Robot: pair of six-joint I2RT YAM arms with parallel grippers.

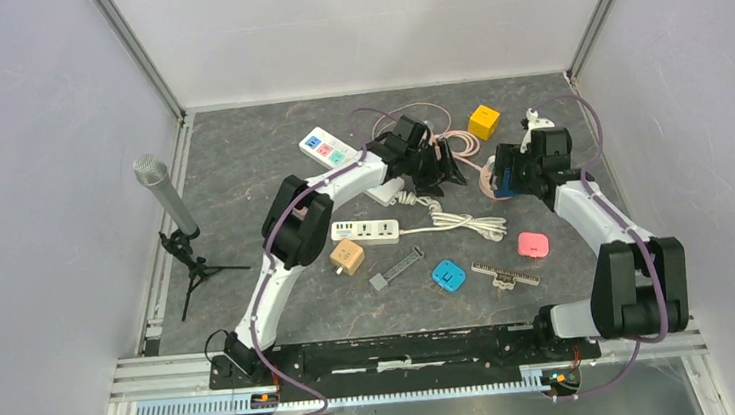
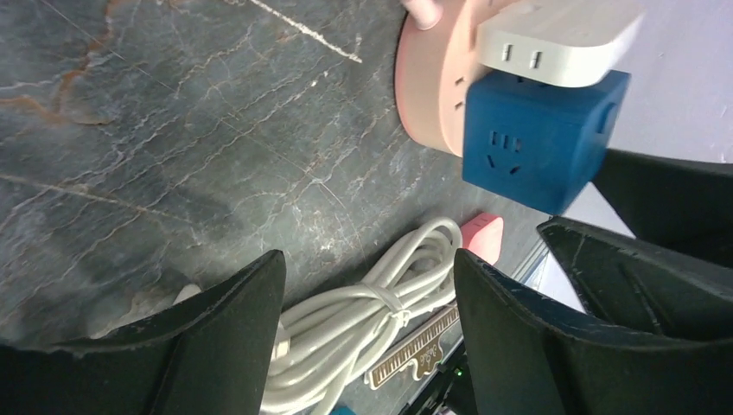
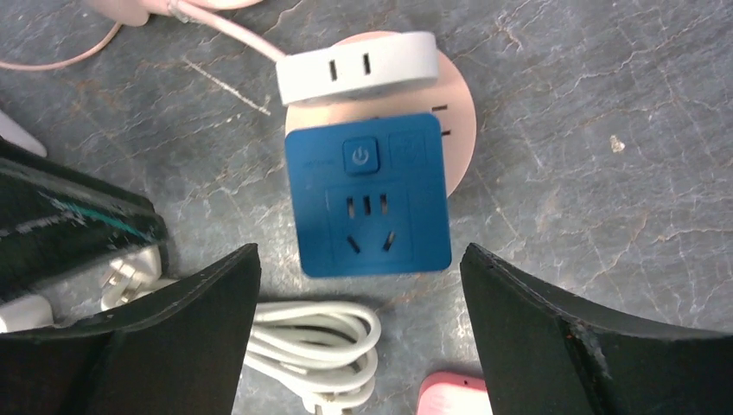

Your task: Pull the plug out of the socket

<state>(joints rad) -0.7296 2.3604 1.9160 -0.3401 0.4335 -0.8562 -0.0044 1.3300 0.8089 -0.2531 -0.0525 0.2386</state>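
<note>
Right wrist cam: blue cube plug (image 3: 367, 194) seated on the pink round socket (image 3: 463, 117), power button and pin holes facing straight up at the lens. Also a white adapter (image 3: 356, 67) stuck on the same pink disc, right against the cube's far edge. Right gripper (image 3: 359, 259) hanging directly over the cube with jaws spread wide, one off each side, touching neither face. Not pinching anything.

Over on the left wrist cam: left gripper (image 2: 367, 268) spread as well, nothing caught in the gap, just a view past the jaws onto a coiled white cable (image 2: 380, 303) lying on the table (image 2: 173, 130). Same cube and disc up in the top right corner of that view, off to the side of the jaws, not between them.

From the top cam, easy enough to place: plug and socket toward the back right of the grey marbled table, tucked under the two wrists and mostly hidden. Both arms stretched in and nearly meeting there.

Scattered around:
- a yellow cube (image 1: 483, 120) further back
- a white power strip (image 1: 365, 231) and a tan cube (image 1: 347, 256) nearer the bases
- a pink pad (image 1: 532, 244)
- a blue square block (image 1: 448, 276)
- a microphone (image 1: 166, 195) on a little tripod at the left edge
</note>
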